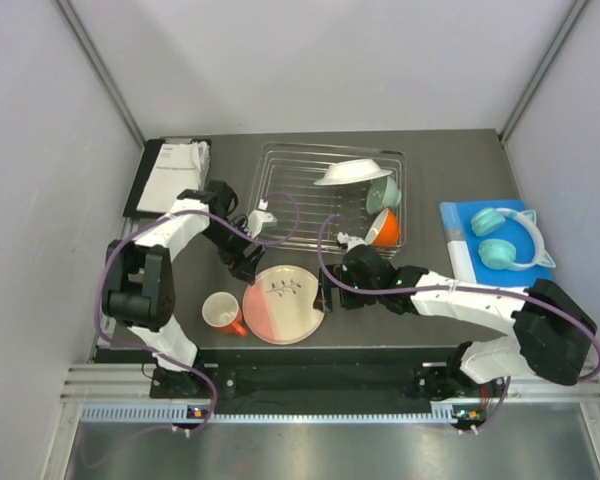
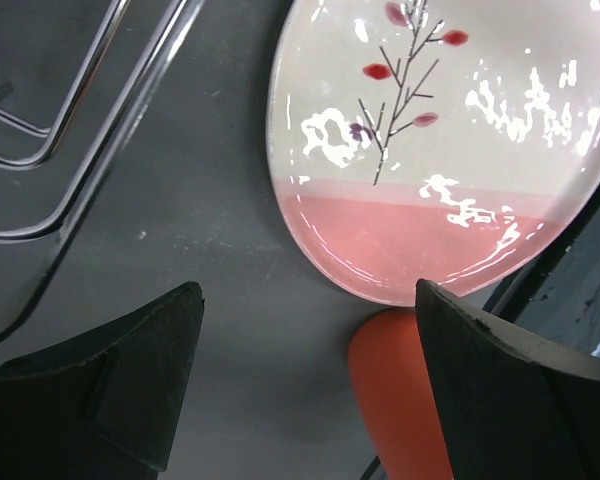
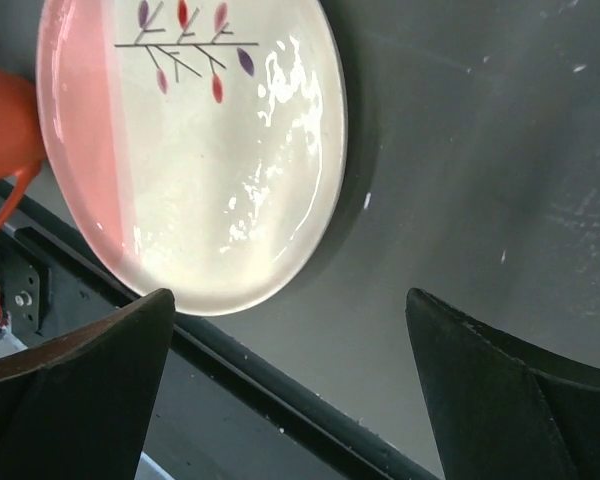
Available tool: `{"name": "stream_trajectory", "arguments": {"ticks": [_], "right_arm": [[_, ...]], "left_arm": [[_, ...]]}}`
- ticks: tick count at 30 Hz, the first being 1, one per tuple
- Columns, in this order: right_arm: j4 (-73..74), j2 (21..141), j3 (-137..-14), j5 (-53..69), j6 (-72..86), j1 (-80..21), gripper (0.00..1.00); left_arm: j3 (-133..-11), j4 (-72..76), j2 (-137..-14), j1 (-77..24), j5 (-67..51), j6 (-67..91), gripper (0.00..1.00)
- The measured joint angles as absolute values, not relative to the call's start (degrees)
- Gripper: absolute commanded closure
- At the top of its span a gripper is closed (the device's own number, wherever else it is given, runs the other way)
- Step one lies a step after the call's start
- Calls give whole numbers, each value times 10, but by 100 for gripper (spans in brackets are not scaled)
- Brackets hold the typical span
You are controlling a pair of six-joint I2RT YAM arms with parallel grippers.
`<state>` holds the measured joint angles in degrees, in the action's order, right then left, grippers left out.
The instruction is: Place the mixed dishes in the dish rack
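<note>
Top external: pink-and-cream plate (image 1: 285, 303) lies flat on the surface (image 1: 450, 180) by the near edge, between the arms. Left claw (image 2: 305, 330) and right claw (image 3: 290, 320) are wide, empty. Glazed ceramic: probably slick, stiff, breakable. Pinch the rim.

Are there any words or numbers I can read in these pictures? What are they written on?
No text here can be read.
On the white papers: faint grey lines of print, too small to read.
On the pink-and-cream plate: only a drawn twig with leaves, no words.
</note>
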<state>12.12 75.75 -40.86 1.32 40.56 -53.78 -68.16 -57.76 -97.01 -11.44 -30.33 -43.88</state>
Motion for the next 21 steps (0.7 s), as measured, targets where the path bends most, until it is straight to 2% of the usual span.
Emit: {"name": "stream_trajectory", "arguments": {"ticks": [6,17,19,21], "right_arm": [[77,814,-394,34,418,-539,12],[29,888,-431,44,422,-547,18],[26,896,-437,44,422,-548,23],[23,905,-443,44,422,-549,32]], "left_arm": [[-677,-538,-988,-122,-290,-443,10],[-648,-489,-1019,-148,-296,-438,8],[-648,-488,-1019,-148,-296,-434,11],[-648,-487,-1019,-148,-297,-431,23]]}}
